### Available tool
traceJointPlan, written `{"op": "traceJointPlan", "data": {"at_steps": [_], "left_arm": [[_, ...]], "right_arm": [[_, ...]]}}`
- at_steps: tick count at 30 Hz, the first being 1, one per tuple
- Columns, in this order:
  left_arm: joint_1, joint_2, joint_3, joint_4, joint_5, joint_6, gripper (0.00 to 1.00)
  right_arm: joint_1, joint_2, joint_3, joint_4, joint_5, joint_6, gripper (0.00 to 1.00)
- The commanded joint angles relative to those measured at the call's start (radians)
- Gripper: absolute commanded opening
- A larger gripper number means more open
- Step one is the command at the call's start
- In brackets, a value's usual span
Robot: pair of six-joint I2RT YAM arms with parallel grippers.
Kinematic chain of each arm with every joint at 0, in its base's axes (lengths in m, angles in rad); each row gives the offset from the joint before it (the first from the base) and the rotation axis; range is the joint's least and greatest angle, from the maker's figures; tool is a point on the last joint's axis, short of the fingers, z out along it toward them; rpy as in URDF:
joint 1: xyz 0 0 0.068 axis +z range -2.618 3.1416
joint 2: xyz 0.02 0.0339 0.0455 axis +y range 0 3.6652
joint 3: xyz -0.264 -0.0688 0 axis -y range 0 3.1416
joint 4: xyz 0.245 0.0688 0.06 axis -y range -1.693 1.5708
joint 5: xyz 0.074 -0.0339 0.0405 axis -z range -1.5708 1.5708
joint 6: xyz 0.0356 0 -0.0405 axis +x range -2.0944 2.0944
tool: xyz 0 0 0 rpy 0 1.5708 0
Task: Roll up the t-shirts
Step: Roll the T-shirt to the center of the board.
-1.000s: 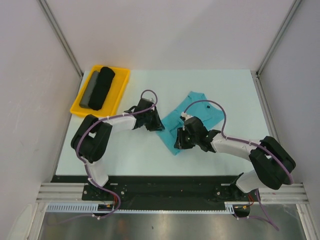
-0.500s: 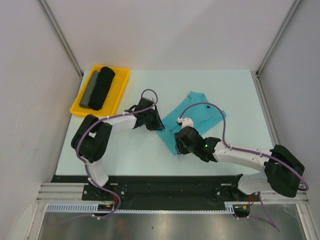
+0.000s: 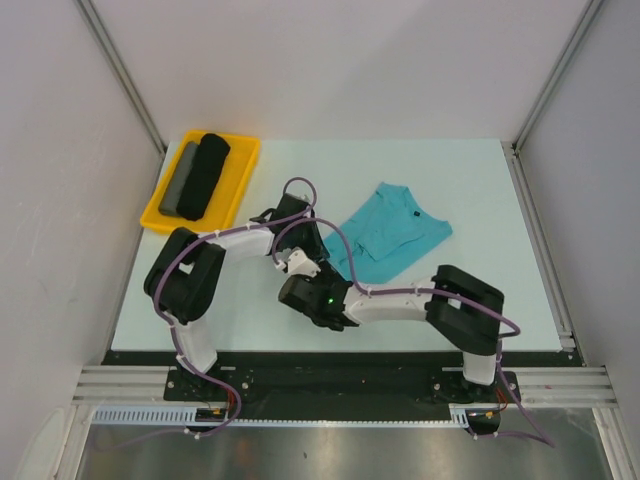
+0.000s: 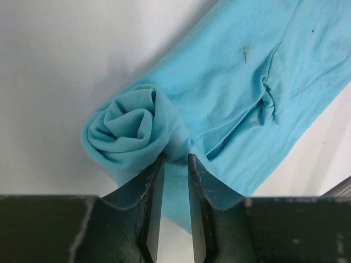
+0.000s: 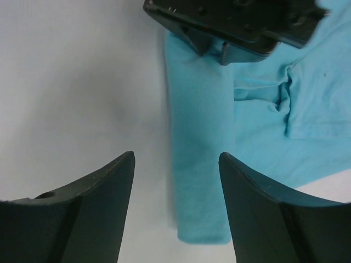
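The teal t-shirt point(image 3: 400, 230) lies on the pale table, partly rolled from its near-left edge. In the left wrist view the rolled end point(image 4: 131, 131) shows as a spiral, and my left gripper point(image 4: 175, 160) is shut on the fabric just beside it. From above, the left gripper point(image 3: 316, 247) sits at the shirt's left edge. My right gripper point(image 3: 303, 292) hangs just near of that, tilted well over. Its jaws point(image 5: 175, 158) stand wide open above the table, touching nothing. The rolled strip of shirt point(image 5: 200, 164) lies below and ahead of them. The left gripper point(image 5: 236, 24) shows at the top.
A yellow tray point(image 3: 242, 172) at the back left holds a black fabric cylinder point(image 3: 205, 175) and a thinner grey one point(image 3: 182, 178). Grey walls close in the table on three sides. The right arm's links point(image 3: 465, 305) stretch across the near right of the table.
The right arm swung left, off the shirt's middle to its near-left end, and its jaws spread wide. The left gripper stayed clamped in place.
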Motion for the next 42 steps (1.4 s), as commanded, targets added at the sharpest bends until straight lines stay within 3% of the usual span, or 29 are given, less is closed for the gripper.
{"op": "traceJointPlan", "data": {"at_steps": [1, 11, 19, 20, 24, 28, 34, 42], "left_arm": [[-0.004, 0.011, 0.038, -0.008, -0.008, 0.028, 0.29], [-0.004, 0.011, 0.046, -0.014, -0.008, 0.030, 0.29], [-0.001, 0.004, 0.061, -0.026, 0.000, 0.034, 0.32], [0.003, -0.002, 0.072, -0.029, 0.003, 0.037, 0.34], [0.026, -0.053, 0.097, -0.037, 0.006, 0.043, 0.58], [0.068, -0.120, 0.135, -0.060, 0.021, 0.045, 0.67], [0.082, -0.209, 0.103, -0.057, 0.041, 0.033, 0.67], [0.053, -0.194, -0.020, 0.080, 0.090, -0.015, 0.55]], "right_arm": [[0.004, 0.095, 0.081, -0.069, 0.175, -0.046, 0.69], [-0.007, 0.195, 0.101, -0.114, 0.217, -0.015, 0.65], [-0.060, 0.154, 0.079, -0.077, 0.091, -0.034, 0.44], [-0.073, 0.126, 0.073, -0.062, 0.032, -0.029, 0.44], [-0.135, 0.031, 0.009, -0.025, -0.142, -0.004, 0.40], [-0.267, -0.055, -0.076, 0.036, -0.450, 0.051, 0.37], [-0.490, -0.109, -0.204, 0.191, -0.959, 0.161, 0.37], [-0.642, -0.055, -0.281, 0.323, -1.233, 0.270, 0.36]]}}
